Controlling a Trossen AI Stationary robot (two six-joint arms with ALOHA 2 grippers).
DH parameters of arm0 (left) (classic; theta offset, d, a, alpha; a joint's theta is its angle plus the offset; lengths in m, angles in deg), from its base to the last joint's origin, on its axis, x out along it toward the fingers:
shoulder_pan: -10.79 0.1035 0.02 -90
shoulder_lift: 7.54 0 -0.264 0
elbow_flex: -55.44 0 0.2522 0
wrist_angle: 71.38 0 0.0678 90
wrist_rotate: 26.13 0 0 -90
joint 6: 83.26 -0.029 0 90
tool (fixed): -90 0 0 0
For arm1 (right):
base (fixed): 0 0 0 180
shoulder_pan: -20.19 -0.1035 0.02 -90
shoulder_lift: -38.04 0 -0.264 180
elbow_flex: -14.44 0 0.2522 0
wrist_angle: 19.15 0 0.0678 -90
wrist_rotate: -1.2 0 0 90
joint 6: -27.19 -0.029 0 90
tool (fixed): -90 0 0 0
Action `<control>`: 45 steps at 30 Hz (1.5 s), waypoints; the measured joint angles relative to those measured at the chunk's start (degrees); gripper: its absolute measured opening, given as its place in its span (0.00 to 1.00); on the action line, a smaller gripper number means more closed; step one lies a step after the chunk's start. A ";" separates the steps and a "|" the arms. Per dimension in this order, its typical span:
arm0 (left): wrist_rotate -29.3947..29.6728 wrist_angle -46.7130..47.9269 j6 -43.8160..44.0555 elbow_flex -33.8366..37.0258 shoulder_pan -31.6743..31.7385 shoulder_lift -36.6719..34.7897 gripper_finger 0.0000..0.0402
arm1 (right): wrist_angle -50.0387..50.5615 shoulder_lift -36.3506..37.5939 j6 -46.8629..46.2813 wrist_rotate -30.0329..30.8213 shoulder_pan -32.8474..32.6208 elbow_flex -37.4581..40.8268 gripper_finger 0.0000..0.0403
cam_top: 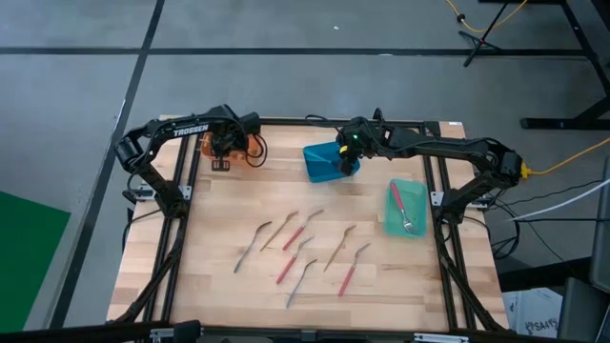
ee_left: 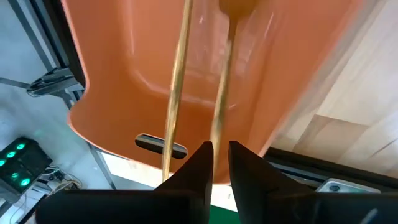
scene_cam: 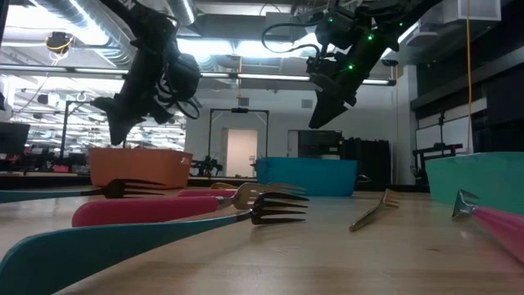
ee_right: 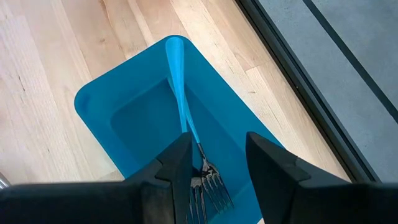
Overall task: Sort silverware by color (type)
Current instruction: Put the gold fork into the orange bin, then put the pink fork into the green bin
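Wooden counter point(cam_top: 219, 286): left gripper point(cam_top: 221, 152) over orange bin point(cam_top: 250, 145), fingers narrow, empty; right gripper point(ee_right: 216, 163) over blue bin point(ee_right: 137, 118), fingers parted above blue forks point(ee_right: 186, 127).

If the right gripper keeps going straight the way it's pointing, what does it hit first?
The right gripper, open, points down into the blue bin. It would probably meet the blue-handled fork lying inside first, then the bin's floor; depth is hard to judge.
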 joint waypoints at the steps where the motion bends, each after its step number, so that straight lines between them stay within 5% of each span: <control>1: 0.00 -0.15 0.05 0.00 0.00 0.00 0.12 | -0.02 0.00 0.00 0.00 0.01 0.00 0.34; 10: 0.02 -1.13 1.00 0.00 -0.07 0.00 0.16 | 0.02 0.00 0.17 -0.63 -0.04 0.00 0.34; 19: 0.35 -1.00 5.95 0.00 -0.07 0.00 0.16 | 0.00 0.00 4.55 -9.51 -1.03 0.00 0.34; 33: 0.38 -1.62 6.65 -0.13 -2.43 -5.65 0.16 | 0.16 0.00 17.80 -8.92 -14.58 0.00 0.34; 45: -9.05 -9.49 24.39 -0.13 -12.66 -14.94 0.16 | 0.07 0.00 19.47 -9.39 -25.49 0.00 0.34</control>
